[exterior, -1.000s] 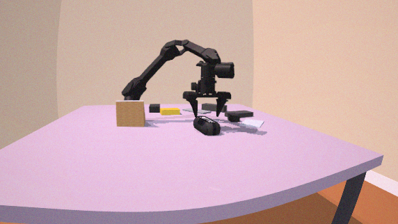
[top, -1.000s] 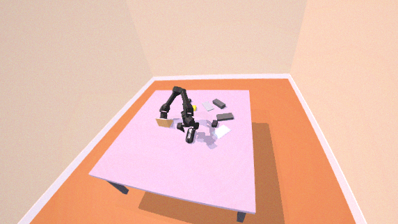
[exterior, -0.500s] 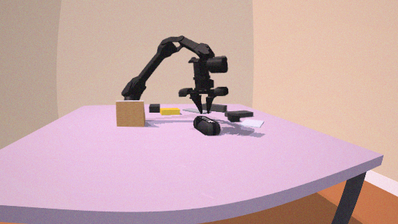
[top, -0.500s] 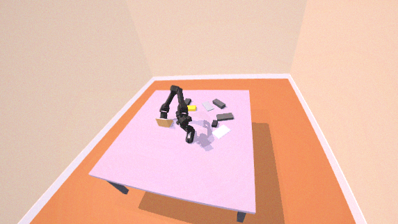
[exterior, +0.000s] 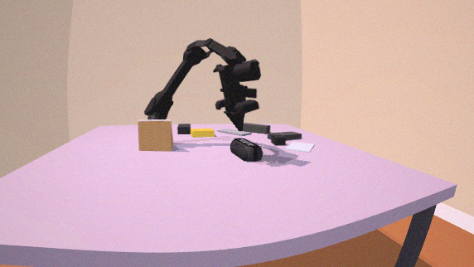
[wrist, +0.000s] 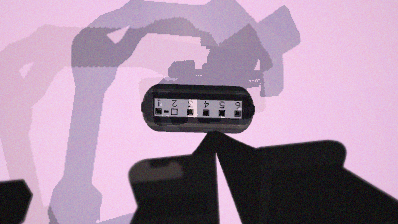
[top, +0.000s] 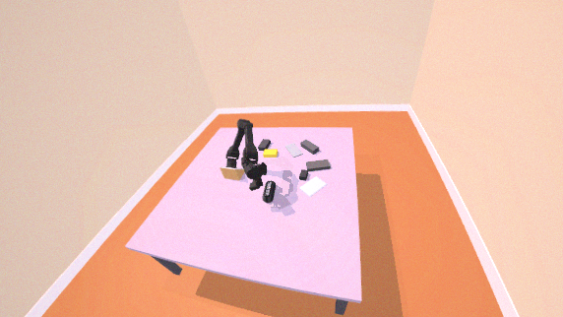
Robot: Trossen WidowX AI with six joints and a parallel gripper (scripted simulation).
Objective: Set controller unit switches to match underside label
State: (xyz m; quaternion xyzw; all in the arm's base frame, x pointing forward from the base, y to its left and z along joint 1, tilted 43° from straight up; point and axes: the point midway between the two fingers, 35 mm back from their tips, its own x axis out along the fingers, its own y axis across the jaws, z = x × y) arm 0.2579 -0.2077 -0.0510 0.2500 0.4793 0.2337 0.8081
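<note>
The dark controller unit (top: 269,192) (exterior: 246,150) (wrist: 165,126) lies on the bench with its underside up, lengthwise across the wrist view. Its white label (wrist: 181,105) shows the numbers 1 to 6, upside down in that view. Square 1 is filled, square 2 is empty, and squares 3, 4, 5 and 6 are filled. A short dash stands between squares 1 and 2. The switches are hidden beneath. My gripper (top: 255,187) (exterior: 240,129) (wrist: 212,135) is shut and empty, its fingertips above the bench beside the unit's long side.
A wooden block (top: 232,173) (exterior: 155,136) stands near the arm's base. A yellow block (top: 270,153) (exterior: 202,133), dark bars (top: 310,147) (top: 318,165), a small dark block (top: 303,174) and a white plate (top: 313,186) (exterior: 301,147) lie behind and beyond the unit.
</note>
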